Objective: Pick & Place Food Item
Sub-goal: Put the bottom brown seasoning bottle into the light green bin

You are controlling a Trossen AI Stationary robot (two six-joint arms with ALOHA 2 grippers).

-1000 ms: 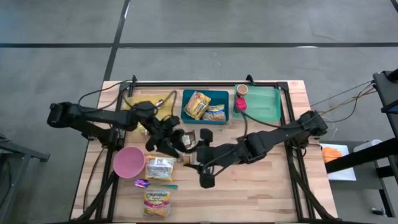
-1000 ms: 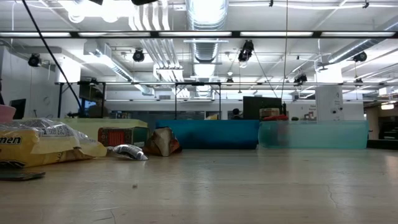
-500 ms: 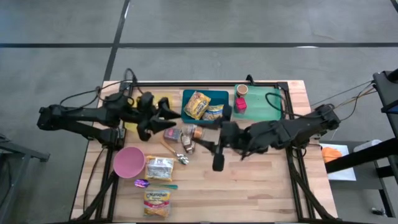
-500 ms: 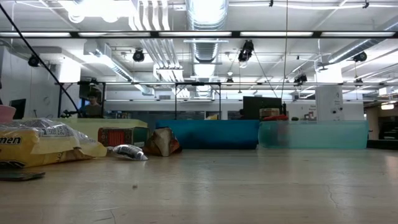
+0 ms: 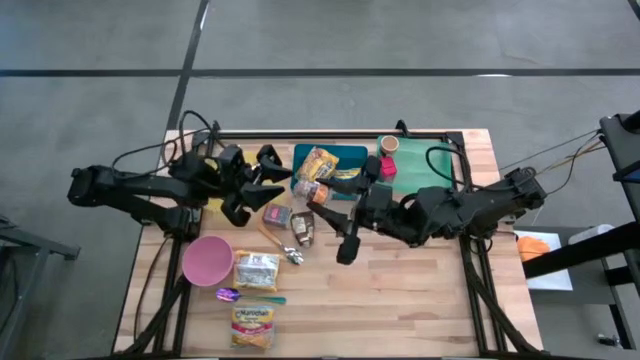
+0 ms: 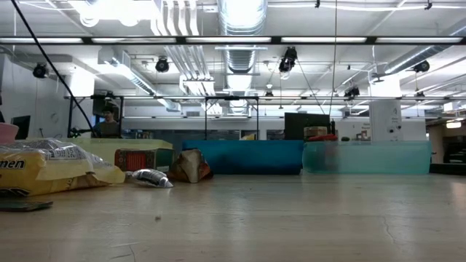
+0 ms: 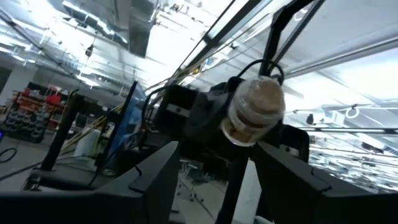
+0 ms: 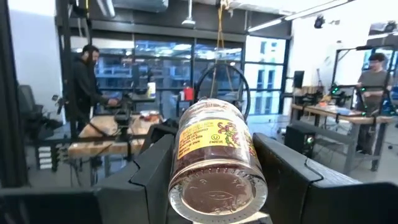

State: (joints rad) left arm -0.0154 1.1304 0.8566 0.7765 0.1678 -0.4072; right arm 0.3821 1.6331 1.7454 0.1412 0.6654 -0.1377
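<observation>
Right arm: reaches in from the bench's right edge, stretched across toward the middle, wrist lifted above the bench top
Right gripper (image 5: 325, 192): fingers (image 8: 151, 171) clamped on either side of a glass jar (image 8: 214, 163), held end-on to the wrist camera, printed label up
Jar position: in the air over the back-centre of the bench, just in front of the blue bin (image 5: 352, 157), between the two grippers
Left arm: comes in from the bench's left edge, forearm running along the back-left part of the bench, gripper pointed at the jar
Left gripper (image 5: 268, 175): fingers (image 7: 158, 180) spread apart with nothing between them; the jar shows beyond the gap, still carried by the other arm
Bench contents: snack packets (image 5: 318, 167) in the blue bin, green tray (image 5: 430, 170) at the back-right, pink bowl (image 5: 207, 260) near the front-left, noodle packet (image 5: 253, 328) at the front edge
Background: two people (image 8: 84, 84) standing in the room beyond
</observation>
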